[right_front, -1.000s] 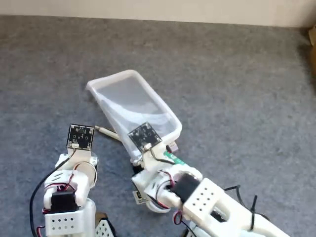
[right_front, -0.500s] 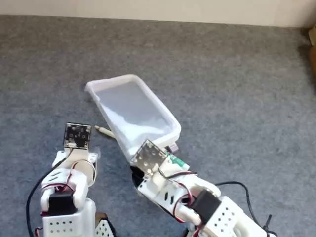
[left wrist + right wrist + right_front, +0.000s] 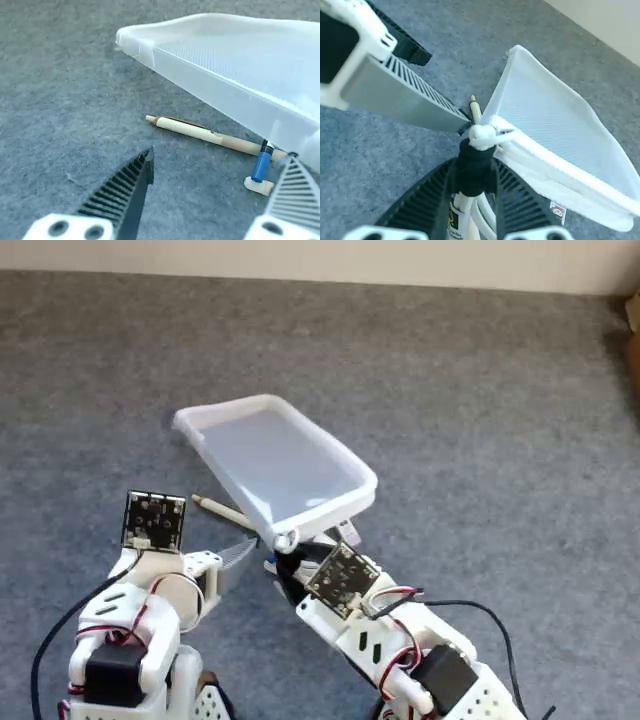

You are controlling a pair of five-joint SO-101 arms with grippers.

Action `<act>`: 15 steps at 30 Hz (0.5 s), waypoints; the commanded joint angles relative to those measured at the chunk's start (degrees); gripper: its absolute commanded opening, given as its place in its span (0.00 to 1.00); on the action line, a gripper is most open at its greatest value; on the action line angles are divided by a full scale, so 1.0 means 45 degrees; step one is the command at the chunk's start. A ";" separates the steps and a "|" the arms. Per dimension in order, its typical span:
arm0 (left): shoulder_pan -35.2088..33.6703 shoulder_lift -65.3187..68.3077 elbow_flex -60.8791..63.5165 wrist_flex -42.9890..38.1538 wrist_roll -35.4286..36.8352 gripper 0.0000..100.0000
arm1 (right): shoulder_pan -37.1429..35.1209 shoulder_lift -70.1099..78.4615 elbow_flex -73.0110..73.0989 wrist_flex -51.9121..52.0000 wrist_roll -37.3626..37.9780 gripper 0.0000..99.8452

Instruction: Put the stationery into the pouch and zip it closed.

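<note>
The pouch (image 3: 270,452), a translucent white mesh case, lies about mid-bench on the grey, carpet-like bench (image 3: 480,390), its length running from the far left towards the near right. Its near end sits just ahead of the two arms, and from the left wrist view that side looks raised a little off the surface. The right pincer (image 3: 474,175) comes in from the near right and is closed on the small white knob at the pouch's near corner, its dark fingertips together; a white marker lies beyond them, not held. The left pincer (image 3: 220,157) hovers low over the bench on the near-left side of the pouch with its fingers well apart, gripping nothing, one finger black and ribbed (image 3: 127,190), the other pale grey (image 3: 292,192). On the bench ahead of it a beige pen (image 3: 200,132) lies beside the pouch's long left side, close to it and roughly parallel. At the pen's nearer end are a small blue-capped item (image 3: 260,165) and a short white piece (image 3: 257,185), both resting on the bench just beside the pouch's near corner.
</note>
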 commanded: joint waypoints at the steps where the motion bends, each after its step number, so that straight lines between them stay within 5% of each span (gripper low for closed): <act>1: 0.0283 -0.0166 -0.1026 0.0215 0.0078 0.37 | 0.0186 -0.0186 -0.0205 -0.0010 0.0215 0.00; 15: 0.2002 -0.0186 -0.1123 0.0703 0.0020 0.37 | 0.0186 -0.0166 -0.0205 -0.0010 0.0176 0.00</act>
